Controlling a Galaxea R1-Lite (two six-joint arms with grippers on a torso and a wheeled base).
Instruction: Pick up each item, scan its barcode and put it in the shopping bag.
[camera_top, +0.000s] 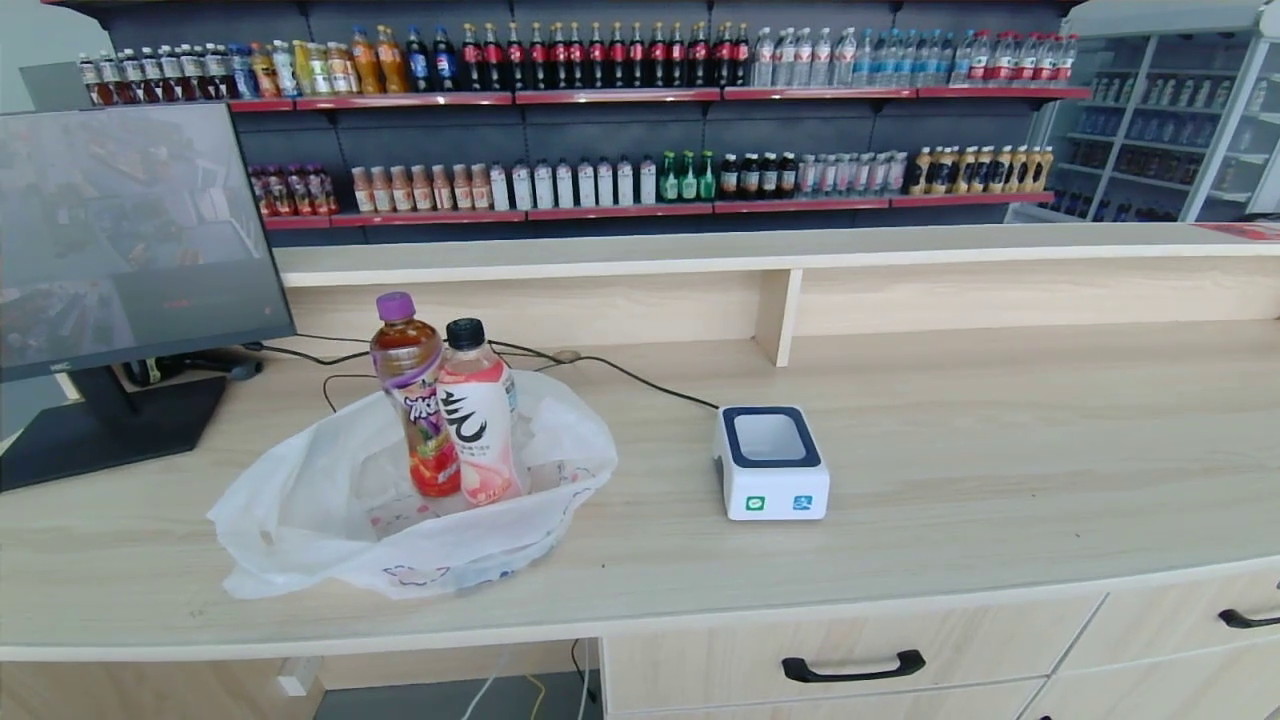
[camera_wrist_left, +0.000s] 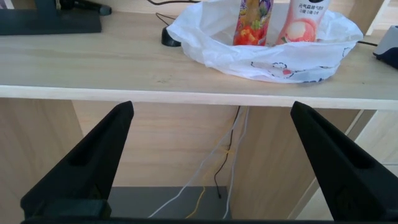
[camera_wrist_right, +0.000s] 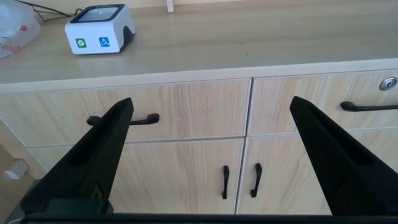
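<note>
A white plastic shopping bag (camera_top: 330, 510) lies open on the wooden counter, left of centre. Two bottles stand upright inside it: a brown tea bottle with a purple cap (camera_top: 412, 395) and a pink drink bottle with a black cap (camera_top: 478, 412). The white barcode scanner (camera_top: 770, 462) sits on the counter to the bag's right. My left gripper (camera_wrist_left: 211, 155) hangs open below the counter's front edge, facing the shopping bag (camera_wrist_left: 273, 56) and both bottles. My right gripper (camera_wrist_right: 211, 155) is open too, low in front of the drawers, with the barcode scanner (camera_wrist_right: 99, 29) up on the counter.
A monitor on a black stand (camera_top: 120, 260) occupies the counter's left end, with cables (camera_top: 620, 372) running behind the bag to the scanner. A raised ledge (camera_top: 780, 250) borders the back. Drawers with black handles (camera_top: 852, 667) sit under the counter. Stocked drink shelves (camera_top: 640, 120) fill the background.
</note>
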